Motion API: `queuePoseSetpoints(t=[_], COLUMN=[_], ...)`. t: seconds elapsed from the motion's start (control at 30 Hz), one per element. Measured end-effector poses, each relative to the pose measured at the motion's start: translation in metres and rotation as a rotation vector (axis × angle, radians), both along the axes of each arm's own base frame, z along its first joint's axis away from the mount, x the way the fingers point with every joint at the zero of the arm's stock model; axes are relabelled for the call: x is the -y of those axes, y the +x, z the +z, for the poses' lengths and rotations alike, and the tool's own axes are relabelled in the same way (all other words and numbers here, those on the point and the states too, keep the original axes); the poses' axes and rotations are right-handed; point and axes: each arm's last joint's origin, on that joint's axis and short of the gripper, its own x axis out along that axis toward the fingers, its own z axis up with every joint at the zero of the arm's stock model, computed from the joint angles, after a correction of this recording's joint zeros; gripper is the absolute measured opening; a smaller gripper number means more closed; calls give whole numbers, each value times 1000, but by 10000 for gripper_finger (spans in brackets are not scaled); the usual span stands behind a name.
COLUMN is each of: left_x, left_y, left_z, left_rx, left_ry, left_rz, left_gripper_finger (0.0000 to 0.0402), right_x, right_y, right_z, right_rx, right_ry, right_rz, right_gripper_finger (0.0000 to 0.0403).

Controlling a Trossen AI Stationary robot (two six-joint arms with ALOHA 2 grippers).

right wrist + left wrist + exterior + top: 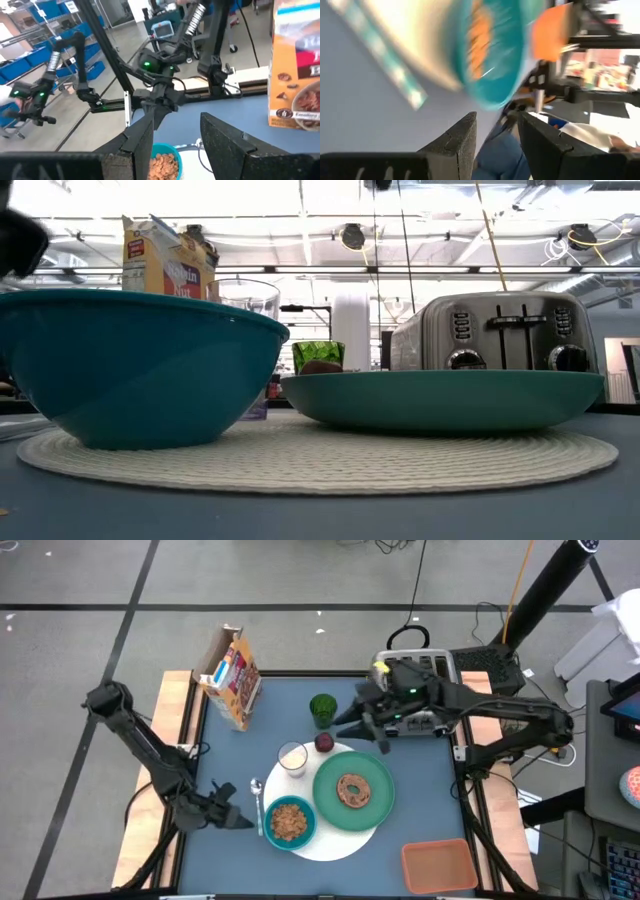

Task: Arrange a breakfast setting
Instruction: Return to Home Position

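A white round placemat (330,840) carries a green plate (325,802) with a brown bagel (353,790), a teal bowl (290,822) of cereal and a milk glass (293,757). A spoon (257,802) lies at the mat's left edge. A red fruit (324,743) sits at the mat's far edge, and a green cup (322,708) stands on the table behind it. My left gripper (238,821) is open and empty just left of the spoon and bowl (490,50). My right gripper (352,727) is open and empty above the table right of the cup, and its wrist view shows the bowl (162,162) below.
A cereal box (230,677) stands at the far left, a silver toaster (420,690) at the far right, and an orange-brown tray (438,866) at the near right corner. Bare table lies near left of the mat.
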Motion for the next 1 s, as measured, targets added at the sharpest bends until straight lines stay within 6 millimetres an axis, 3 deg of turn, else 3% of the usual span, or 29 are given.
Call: queuePoseSetpoints(t=[0.23, 0.5, 0.77, 1.0], left_x=[-25, -73, -115, -135], left_y=[13, 20, -4, -35], left_z=[30, 65, 98, 114], left_rx=[283, 484, 639, 695], left_ry=[277, 617, 958, 1229], left_rz=[17, 101, 219, 297], left_gripper_finger=[150, 150, 149, 149], right_x=[-8, -16, -21, -25], right_y=[-54, -101, -134, -159], right_z=[23, 50, 65, 72], right_rx=[-16, 117, 215, 272], right_ry=[-53, -79, -96, -119], right_rz=[10, 4, -1, -2], right_gripper_finger=[155, 155, 155, 155])
